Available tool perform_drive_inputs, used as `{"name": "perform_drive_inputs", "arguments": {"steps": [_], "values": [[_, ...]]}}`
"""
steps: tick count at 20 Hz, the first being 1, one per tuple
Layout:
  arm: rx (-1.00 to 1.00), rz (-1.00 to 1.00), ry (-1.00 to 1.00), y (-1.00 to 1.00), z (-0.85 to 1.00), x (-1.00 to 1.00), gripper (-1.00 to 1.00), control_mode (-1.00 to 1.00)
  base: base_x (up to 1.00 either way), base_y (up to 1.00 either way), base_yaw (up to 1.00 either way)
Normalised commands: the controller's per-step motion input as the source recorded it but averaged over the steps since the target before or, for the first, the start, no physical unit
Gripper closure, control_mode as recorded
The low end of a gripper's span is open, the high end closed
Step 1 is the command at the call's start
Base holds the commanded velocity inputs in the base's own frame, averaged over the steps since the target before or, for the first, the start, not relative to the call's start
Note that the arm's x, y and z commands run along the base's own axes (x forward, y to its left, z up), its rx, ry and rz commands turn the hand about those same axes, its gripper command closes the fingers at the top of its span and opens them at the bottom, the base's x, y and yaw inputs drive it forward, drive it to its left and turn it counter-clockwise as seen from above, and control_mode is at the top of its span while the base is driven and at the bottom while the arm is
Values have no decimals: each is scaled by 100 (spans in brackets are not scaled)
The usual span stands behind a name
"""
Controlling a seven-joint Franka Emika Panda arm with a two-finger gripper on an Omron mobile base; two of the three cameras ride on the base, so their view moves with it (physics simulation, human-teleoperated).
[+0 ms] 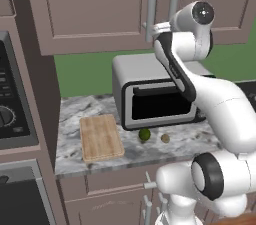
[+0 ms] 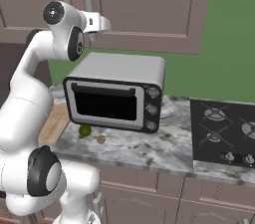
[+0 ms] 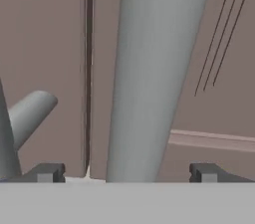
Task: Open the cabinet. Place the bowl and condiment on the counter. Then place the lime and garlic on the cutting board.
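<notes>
The step in hand appears to be the 1st one, opening the mauve-brown upper wall cabinet point(image 1: 100, 4) with its panelled double doors. Both doors are shut, the dark seam between them a thin closed line. The white arm has its two-finger gripper point(image 3: 127, 172) raised to the long vertical grey bar handle point(image 3: 152, 68) of the right door, and the left door's handle point(image 1: 150, 6) stands just beside it.

In the hand view the 2 dark fingertips point(image 3: 47, 172) stand wide apart, one on each side of the bar, which runs up between them. They hold nothing, and whether either tip touches the bar I cannot tell. The next move likely calls for closing the fingers on the bar and pulling the door outward on its hinge.

Below, on the grey-white marbled stone counter point(image 1: 195, 141), the small round green lime point(image 1: 144, 134) and the tiny beige-tan garlic bulb point(image 1: 165, 138) lie near each other in front of a silver toaster oven point(image 1: 150, 89). The light wooden rectangular cutting board point(image 1: 101, 137) lies bare to their left.
</notes>
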Motion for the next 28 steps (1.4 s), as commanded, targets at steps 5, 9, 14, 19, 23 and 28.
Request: {"name": "perform_drive_inputs", "arguments": {"steps": [5, 9, 14, 19, 23, 28], "values": [[0, 0, -2, -7, 0, 49, -100, -100, 0, 0, 0], [0, 0, -9, -14, -1, 37, 100, -100, 0, 0, 0], [0, 0, -3, -10, 0, 17, 100, -100, 0, 0, 0], [1, -1, 1, -11, 2, -11, 100, -100, 0, 0, 0], [3, -3, 0, -32, 13, -88, 100, -100, 0, 0, 0], [0, -7, 2, -19, 3, -100, 100, -100, 0, 0, 0]]}}
